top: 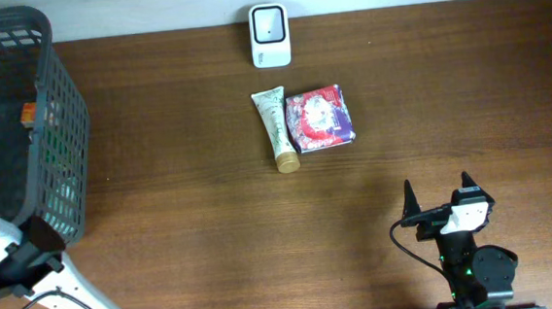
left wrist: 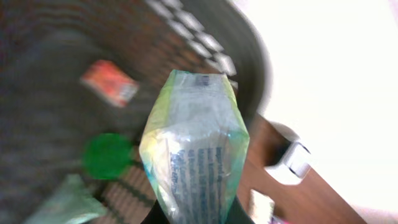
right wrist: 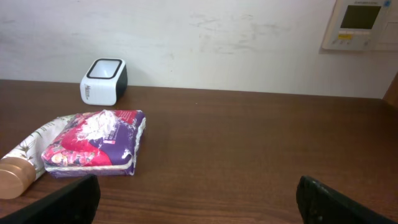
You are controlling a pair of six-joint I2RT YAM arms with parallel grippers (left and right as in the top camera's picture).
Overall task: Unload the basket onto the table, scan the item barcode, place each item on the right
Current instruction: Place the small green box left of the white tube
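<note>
pouch point(left wrist: 196, 155): my L grip point(left wrist: 196, 219) clenched on it
R grip point(top: 437, 194): spread, idle
scanner point(top: 270, 35): clear basket point(top: 64, 111) first, barcode facing it

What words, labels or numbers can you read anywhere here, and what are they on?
Nothing reads clearly.
On the pouch: dark print lines, blurred.
On the scanner: small side label, too small.
On the red and purple packet: printing, unreadable.
On the wall panel: display and buttons, too small.
</note>
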